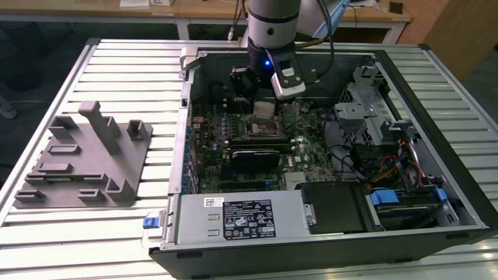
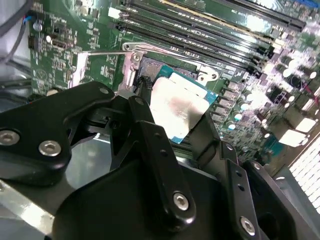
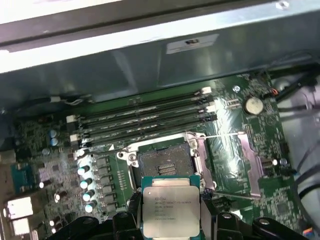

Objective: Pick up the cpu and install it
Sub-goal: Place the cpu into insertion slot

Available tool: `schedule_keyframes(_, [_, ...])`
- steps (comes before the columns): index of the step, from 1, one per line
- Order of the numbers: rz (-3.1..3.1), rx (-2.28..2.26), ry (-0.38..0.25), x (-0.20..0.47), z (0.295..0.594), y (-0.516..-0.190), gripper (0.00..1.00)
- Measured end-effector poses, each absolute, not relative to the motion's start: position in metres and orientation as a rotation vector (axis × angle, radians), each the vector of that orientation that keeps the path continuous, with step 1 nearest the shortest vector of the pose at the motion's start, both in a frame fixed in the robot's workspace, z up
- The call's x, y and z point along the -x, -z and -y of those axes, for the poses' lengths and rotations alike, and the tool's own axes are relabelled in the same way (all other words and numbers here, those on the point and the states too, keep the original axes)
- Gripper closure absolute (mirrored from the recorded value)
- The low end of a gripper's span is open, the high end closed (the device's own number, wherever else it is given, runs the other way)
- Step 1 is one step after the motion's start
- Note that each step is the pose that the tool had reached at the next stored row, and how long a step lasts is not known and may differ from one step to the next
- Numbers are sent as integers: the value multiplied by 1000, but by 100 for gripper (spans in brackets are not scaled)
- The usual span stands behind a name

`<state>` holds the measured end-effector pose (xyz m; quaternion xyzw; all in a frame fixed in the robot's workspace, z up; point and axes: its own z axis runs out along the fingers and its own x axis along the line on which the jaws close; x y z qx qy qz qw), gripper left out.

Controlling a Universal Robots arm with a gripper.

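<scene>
My gripper (image 1: pixel 265 111) is shut on the cpu (image 1: pixel 265 108), a flat square chip with a pale silvery top. The chip hangs just above the black socket (image 1: pixel 260 126) on the green motherboard inside the open computer case. In the first wrist view the cpu (image 3: pixel 171 210) sits between two black fingers (image 3: pixel 134 206), a short way off from the open socket (image 3: pixel 164 166). In the second wrist view the cpu (image 2: pixel 180 106) is tilted, with the fingers (image 2: pixel 144 102) pressed on two opposite edges and the socket frame (image 2: pixel 150 59) behind it.
The socket's metal load plate (image 3: pixel 246 165) and its thin lever (image 3: pixel 225 136) stand folded open beside the socket. Memory slots (image 3: pixel 145 117) run along one side. A grey plastic block with posts (image 1: pixel 81 160) lies on the slatted table at the exterior view's left. Drive cages and cables (image 1: pixel 381 134) fill the case's right.
</scene>
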<state>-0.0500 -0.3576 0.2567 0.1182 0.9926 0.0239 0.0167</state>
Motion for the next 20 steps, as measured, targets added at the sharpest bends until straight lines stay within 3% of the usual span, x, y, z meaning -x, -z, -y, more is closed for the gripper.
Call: schedule_keyframes(20, [-2971,-885,-64,50,358,-257,45])
